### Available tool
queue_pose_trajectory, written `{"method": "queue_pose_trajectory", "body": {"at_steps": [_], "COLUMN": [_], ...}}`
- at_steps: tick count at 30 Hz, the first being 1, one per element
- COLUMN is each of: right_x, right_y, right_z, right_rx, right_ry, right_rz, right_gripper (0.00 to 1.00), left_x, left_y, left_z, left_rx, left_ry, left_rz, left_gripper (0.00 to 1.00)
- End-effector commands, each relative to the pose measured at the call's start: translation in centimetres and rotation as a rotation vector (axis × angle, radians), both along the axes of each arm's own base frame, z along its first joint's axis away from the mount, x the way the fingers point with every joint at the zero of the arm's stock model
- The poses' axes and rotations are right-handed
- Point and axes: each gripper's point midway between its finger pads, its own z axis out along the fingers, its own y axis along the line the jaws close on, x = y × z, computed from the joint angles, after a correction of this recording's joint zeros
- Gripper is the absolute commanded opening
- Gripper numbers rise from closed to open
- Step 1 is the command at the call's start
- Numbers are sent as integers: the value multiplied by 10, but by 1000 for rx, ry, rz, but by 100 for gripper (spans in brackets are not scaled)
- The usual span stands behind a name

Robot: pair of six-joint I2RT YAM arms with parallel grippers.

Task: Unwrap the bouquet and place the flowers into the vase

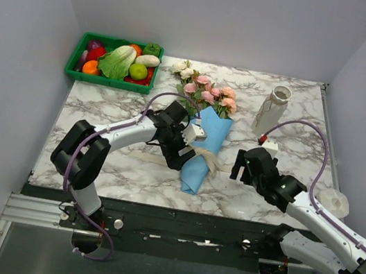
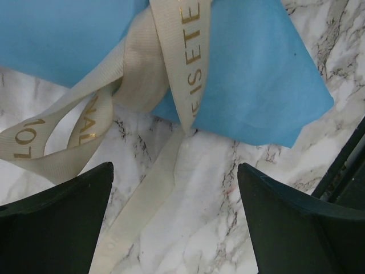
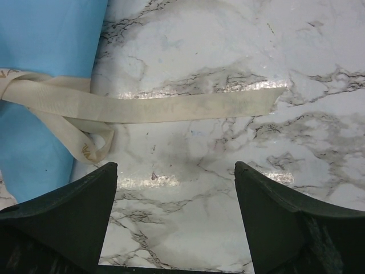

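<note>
untie the ribbon before anything else

the bouquet [image 1: 206,148] lies flat mid-desk, its cone tip toward you and its flowers [image 1: 208,93] fanned toward the far wall. the ribbon [image 2: 191,63] is tied round its waist. your left pincer [image 2: 175,171] hangs right over the knot [image 2: 142,74], jaws spread wide and grasping nothing. your right pincer [image 3: 175,166] sits just beside the cone on its right, jaws also apart and empty. a loose tail [image 3: 188,105] of ribbon lies flat on the marble ahead of it.

that tail looks like the thing to go for. bring the right fingers down astride it near its free end, pinch the flat of the band, and pull low along the desk, away from the cone. let the left pincer pin the blue paper [image 2: 256,74] beside the knot so the bundle does not slide after the pull. avoid catching the loop [image 2: 57,148], which would likely tighten things.

the desk [image 1: 291,162] is glossy and marble-patterned, probably slick, so the ribbon lies thin against it and the paper may skate. the vase [image 1: 274,107] stands upright at the far right, well apart from the bouquet. a green crate [image 1: 107,83] of toy vegetables sits at the far left corner, and a white cup [image 1: 334,202] sits near the right edge. plain grey walls close three sides.
</note>
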Motion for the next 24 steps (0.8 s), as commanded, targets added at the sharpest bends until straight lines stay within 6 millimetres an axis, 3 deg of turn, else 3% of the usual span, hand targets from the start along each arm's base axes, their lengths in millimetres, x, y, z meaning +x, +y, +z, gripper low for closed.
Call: {"method": "queue_pose_trajectory", "body": {"at_steps": [1, 5, 6, 8, 9, 12, 14, 19, 24], "right_x": [-4, -3, -4, -4, -4, -1, 1, 6, 16], "right_y": [4, 6, 7, 10, 10, 13, 16, 19, 26], "right_z": [-2, -7, -8, -12, -12, -14, -15, -38, -61], "right_rx": [26, 21, 25, 25, 30, 26, 27, -29, -88], "right_ry": [28, 42, 46, 62, 62, 65, 64, 109, 158], "right_rz": [-1, 2, -1, 6, 3, 9, 17, 26, 29], "right_gripper": [90, 89, 89, 89, 89, 89, 89, 89, 89], "left_x": [27, 34, 35, 36, 37, 39, 39, 47, 69], "left_y": [-18, -22, -22, -24, -23, -18, -10, 10, 43], "left_z": [4, -5, -6, -6, -5, -1, 4, 21, 32], "left_rx": [-19, -7, -4, -5, -1, 14, 23, 28, 54], "left_ry": [-94, -95, -95, -94, -96, -112, -118, -149, -175], "left_rz": [-24, -31, -32, -31, -28, -12, 5, 78, 194], "left_gripper": [93, 76, 62, 47, 29, 6, 0, 0, 0]}}
